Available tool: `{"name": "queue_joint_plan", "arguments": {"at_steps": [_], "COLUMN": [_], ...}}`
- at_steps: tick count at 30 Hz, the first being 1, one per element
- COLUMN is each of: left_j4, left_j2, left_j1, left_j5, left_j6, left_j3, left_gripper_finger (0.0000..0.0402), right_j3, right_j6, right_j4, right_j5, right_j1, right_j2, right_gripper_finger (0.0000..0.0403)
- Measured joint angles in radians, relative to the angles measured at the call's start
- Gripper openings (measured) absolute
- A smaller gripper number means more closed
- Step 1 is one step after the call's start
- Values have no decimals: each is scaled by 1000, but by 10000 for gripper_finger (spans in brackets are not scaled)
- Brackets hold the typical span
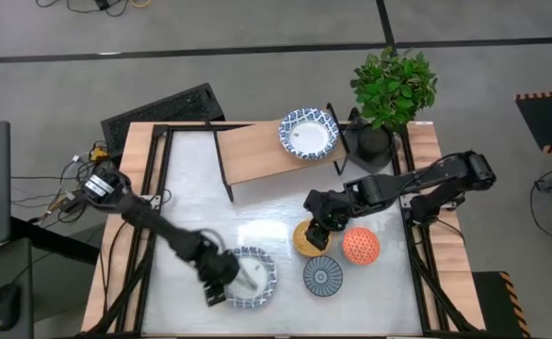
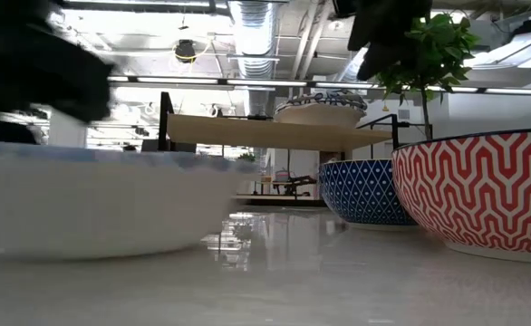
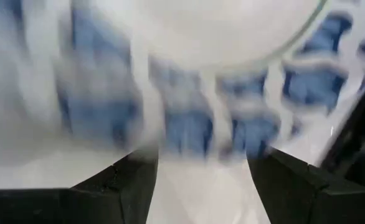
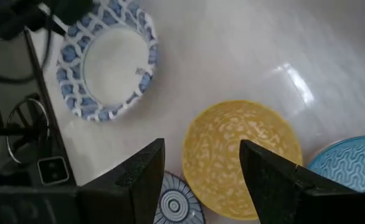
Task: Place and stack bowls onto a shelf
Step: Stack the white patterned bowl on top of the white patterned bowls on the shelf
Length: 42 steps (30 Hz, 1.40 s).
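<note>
The open left gripper is beside an upright white bowl's rim; the open right gripper hovers over the upright yellow bowl.

No text, label or number is readable anywhere.

Both arms are dark, nearly black, built of rounded jointed segments, and the left arm carries a small white label and coloured wires near its base. The left gripper ends in two flat, matte black fingers with angular tips. The right gripper has the same black, wedge-shaped fingers.
</note>
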<state>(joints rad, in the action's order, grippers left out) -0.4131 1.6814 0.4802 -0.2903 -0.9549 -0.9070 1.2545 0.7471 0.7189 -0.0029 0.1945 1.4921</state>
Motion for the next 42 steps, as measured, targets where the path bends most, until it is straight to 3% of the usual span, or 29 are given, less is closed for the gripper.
{"name": "queue_joint_plan", "arguments": {"at_steps": [9,15,21,27,37,42], "left_j4": [85,-68,-148,-183,-268,-305], "left_j2": [0,0,-47,-203,-479,-559], "left_j1": [-189,-174,-135,-100,-63,-61], "left_j5": [-18,-103,-83,37,384,430], "left_j6": [242,234,209,140,-34,-58], "left_j3": [0,0,0,0,-1,-1], "left_gripper_finger": [232,232,232,232,232,232], "right_j3": [1,1,1,10,91,99], "right_j6": [-50,-169,-199,-229,-245,-251], "right_j4": [-12,-73,-216,-257,-274,-290], "right_j5": [5,10,1,0,-22,-49], "right_j1": [-68,-91,-92,-91,-85,-76], "right_j2": [20,88,227,329,433,463], "right_gripper_finger": [234,234,234,234,234,234]}}
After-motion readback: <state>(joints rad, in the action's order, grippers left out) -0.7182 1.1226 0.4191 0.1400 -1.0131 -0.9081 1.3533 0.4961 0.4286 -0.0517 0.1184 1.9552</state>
